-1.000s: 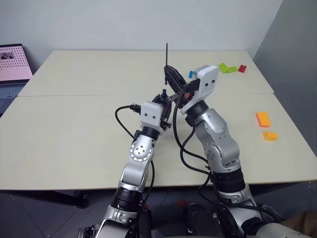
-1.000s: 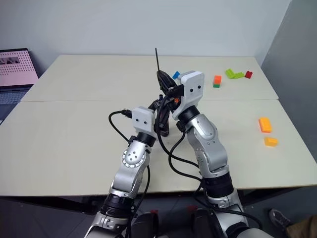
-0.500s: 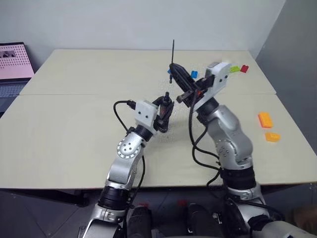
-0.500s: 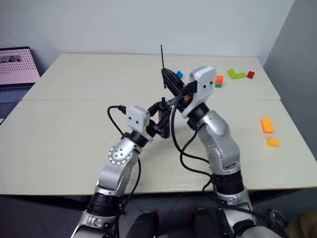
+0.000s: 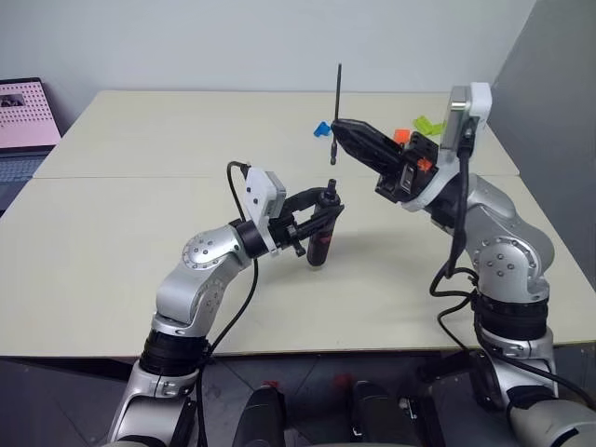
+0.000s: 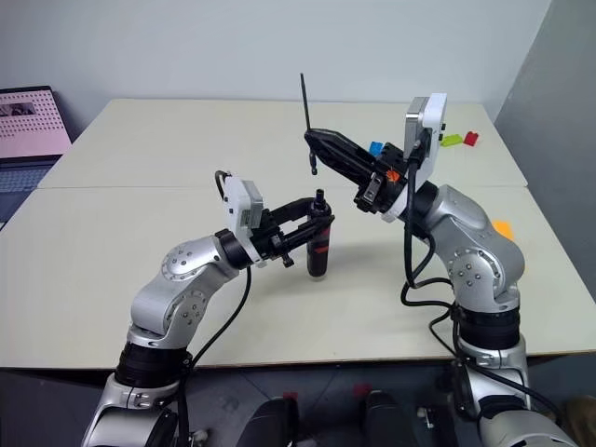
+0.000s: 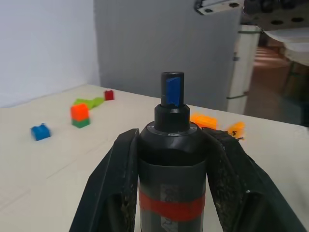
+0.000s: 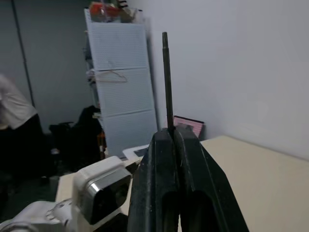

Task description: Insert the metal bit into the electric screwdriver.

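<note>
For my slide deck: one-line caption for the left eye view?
Left gripper holds the electric screwdriver upright; right gripper holds the metal bit above it.

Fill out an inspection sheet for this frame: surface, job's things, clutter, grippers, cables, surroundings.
Surface: pale table, two tops butted along a seam.
Job's things: screwdriver upright in the left gripper, its base well clear of the table; bit upright in the right gripper, above and apart from the screwdriver, not inserted.
Clutter: small coloured blocks at the table's far right; orange blocks near the right edge.
Grippers: both shut on their things.
Cables: black cables looping along both arms.
Surroundings: laptop at the left, grey walls.
</note>
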